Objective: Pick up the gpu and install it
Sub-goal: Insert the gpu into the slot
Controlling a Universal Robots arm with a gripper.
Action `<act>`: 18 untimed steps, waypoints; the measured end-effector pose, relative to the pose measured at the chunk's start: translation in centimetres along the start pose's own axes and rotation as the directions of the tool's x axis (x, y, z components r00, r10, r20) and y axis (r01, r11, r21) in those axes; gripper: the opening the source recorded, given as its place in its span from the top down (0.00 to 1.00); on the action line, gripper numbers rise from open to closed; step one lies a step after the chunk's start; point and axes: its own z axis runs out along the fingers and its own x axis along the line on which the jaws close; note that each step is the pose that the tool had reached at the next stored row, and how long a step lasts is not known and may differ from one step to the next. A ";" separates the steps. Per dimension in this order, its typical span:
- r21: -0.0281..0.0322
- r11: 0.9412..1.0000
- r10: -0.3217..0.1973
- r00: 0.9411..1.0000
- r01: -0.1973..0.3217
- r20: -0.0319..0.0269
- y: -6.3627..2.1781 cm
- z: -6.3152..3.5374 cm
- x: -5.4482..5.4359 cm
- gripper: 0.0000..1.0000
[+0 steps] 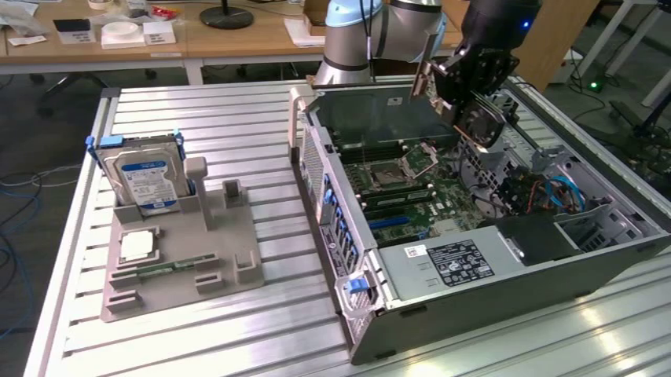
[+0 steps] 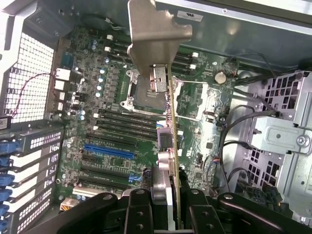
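Grey-bracketed gpu point(image 1: 485, 119) hung above the motherboard point(image 2: 207, 129) in the open computer case point(image 1: 545, 276), pinched between the fingers point(image 2: 139, 212). It looked unaligned with the blue slot point(image 2: 109, 151); a skewed drop could've jammed the bracket point(image 2: 156, 34) or scraped board components.

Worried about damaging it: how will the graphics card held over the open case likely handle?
The graphics card is a thin flat board, so probably stiff but fragile. Its metal bracket and fan likely make it unevenly weighted.
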 end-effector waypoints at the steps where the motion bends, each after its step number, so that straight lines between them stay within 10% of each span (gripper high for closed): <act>1: 0.000 1.000 -0.003 1.000 0.003 0.000 0.00 0.00 0.0 0.70; 18: -0.001 0.998 -0.058 0.998 0.058 0.000 0.00 0.00 0.0 0.70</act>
